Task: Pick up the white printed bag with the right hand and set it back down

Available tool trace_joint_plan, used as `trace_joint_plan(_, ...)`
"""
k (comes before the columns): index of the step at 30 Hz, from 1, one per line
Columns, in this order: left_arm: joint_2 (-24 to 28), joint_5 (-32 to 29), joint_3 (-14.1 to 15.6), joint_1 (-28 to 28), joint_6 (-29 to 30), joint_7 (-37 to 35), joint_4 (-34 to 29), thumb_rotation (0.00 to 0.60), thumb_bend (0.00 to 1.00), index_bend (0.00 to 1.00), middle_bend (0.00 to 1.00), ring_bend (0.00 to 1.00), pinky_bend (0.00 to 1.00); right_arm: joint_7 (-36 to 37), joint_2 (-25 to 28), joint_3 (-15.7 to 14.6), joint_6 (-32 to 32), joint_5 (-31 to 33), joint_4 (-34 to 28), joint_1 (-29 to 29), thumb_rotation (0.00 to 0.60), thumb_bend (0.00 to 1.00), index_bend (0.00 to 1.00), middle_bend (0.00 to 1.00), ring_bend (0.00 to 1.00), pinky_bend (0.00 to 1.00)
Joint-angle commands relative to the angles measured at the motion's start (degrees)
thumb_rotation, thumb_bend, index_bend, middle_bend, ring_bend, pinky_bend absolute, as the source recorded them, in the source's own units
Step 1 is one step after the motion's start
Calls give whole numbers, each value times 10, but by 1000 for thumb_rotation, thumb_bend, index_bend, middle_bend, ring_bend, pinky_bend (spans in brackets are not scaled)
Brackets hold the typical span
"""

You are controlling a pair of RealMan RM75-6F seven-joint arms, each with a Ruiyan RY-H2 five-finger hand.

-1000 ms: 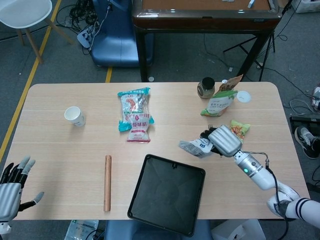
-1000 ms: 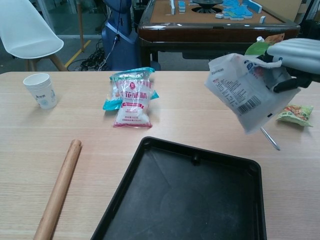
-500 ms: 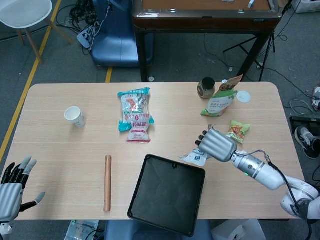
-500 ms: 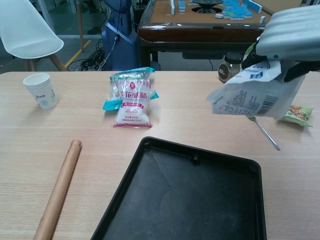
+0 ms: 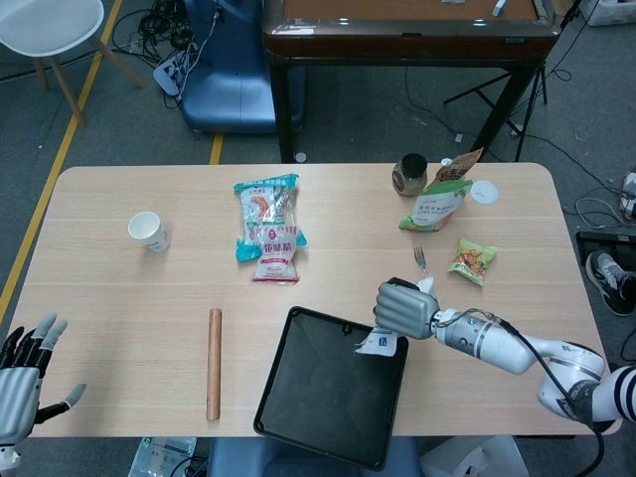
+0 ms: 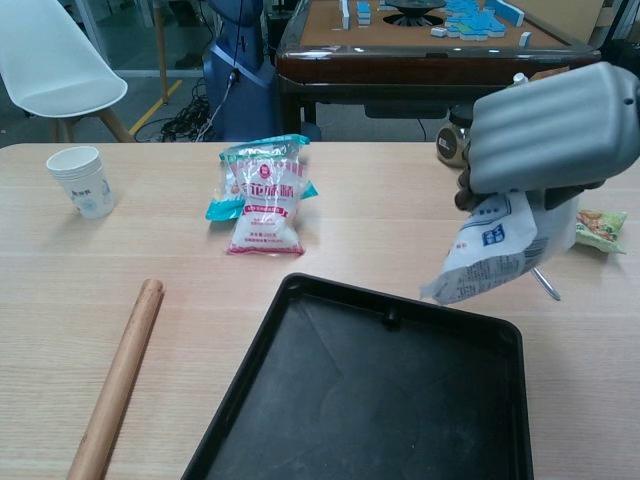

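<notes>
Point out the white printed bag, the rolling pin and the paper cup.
white printed bag (image 6: 492,262), chest view, on its printed face below the fingers.
rolling pin (image 5: 214,363), head view, middle of the wooden shaft.
paper cup (image 6: 81,182), chest view, on its side wall.

A light wooden table (image 5: 119,288) is filling the middle, standing on a grey floor (image 5: 109,119). At 12 o'clock a dark brown table (image 5: 397,45) is standing, with a blue chair (image 5: 229,79) just to its left. At 11 o'clock a white chair (image 5: 45,30) is sitting beside a yellow floor line (image 5: 75,129). Cables (image 5: 159,30) are lying near the blue chair.
</notes>
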Motion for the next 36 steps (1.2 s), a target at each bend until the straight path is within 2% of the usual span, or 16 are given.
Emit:
trace_joint_plan(1, 1, 0, 0, 0, 1, -1, 0, 600, 184, 75, 48, 106, 11, -29, -16, -5, -40, 0, -1, 18, 600, 1000, 831, 763, 707, 838)
trace_joint_plan(8, 2, -1, -1, 2, 2, -4, 2, 600, 184, 75, 48, 105, 11, -47, -35, 0, -65, 21, 5, 26, 600, 1000, 838, 763, 707, 838)
trace_joint_plan(16, -1, -3, 1, 3, 0, -7, 7, 600, 184, 75, 48, 105, 11, -67, -63, -18, -107, 47, 33, 23, 600, 1000, 853, 772, 707, 838)
trace_joint_plan(22, -1, -4, 0, 3, -1, -8, 8, 600, 184, 75, 48, 105, 11, -81, -72, -15, -108, 69, 49, 18, 600, 1000, 858, 775, 707, 838)
trace_joint_plan(27, -1, -5, -1, 3, 0, -8, 8, 600, 184, 75, 48, 106, 11, -87, -58, 4, -80, 83, 40, 17, 600, 1000, 859, 777, 707, 838)
trace_joint_plan(33, -4, -5, 0, 3, -4, -10, 11, 600, 184, 75, 48, 105, 11, -105, -70, -10, -102, 99, 47, 19, 600, 1000, 860, 778, 707, 838)
trace_joint_plan(36, -3, -6, -1, 3, -3, -11, 12, 600, 185, 75, 48, 105, 11, -108, -73, -8, -93, 108, 51, 15, 600, 1000, 860, 778, 707, 838)
